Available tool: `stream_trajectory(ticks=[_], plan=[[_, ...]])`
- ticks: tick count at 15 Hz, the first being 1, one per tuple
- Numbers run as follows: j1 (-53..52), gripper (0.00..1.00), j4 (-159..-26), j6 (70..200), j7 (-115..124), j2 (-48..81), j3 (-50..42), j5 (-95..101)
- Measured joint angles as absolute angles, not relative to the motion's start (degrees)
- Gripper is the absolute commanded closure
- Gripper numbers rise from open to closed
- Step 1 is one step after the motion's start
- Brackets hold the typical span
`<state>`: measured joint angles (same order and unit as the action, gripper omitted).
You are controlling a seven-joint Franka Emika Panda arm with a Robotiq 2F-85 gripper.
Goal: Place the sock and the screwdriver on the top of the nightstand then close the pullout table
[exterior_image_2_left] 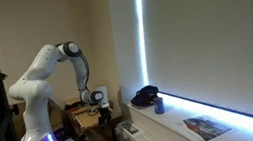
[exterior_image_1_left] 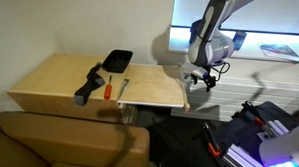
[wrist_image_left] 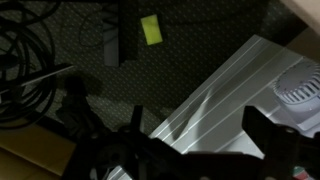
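Nightstand (exterior_image_1_left: 49, 79) and pullout table (exterior_image_1_left: 155, 90) show smooth, matt tan wood; the sock (exterior_image_1_left: 88, 86) is limp black cloth; the robot arm (exterior_image_2_left: 38, 72) gleams glossy white plastic.

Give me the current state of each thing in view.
sock: lying limp on the nightstand
screwdriver: lying flat beside the sock
tray: on the nightstand, at the back
pullout table: pulled out, not closed
gripper: open, empty, off the pullout table's end

Pincer (wrist_image_left: 195, 128) dark and blurred
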<state>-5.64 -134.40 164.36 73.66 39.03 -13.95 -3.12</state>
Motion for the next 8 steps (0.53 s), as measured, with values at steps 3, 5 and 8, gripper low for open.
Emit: stream_trajectory(ticks=[3,5,8], plan=[[-4.84,0.00,-131.24,166.29,73.60,43.38,-11.27,-7.86],[-5.06,0.00,-129.90,166.29,73.68,44.88,-10.90,-8.58],[-5.04,0.00,-129.55,166.35,71.72,45.01,-9.58,-8.83]])
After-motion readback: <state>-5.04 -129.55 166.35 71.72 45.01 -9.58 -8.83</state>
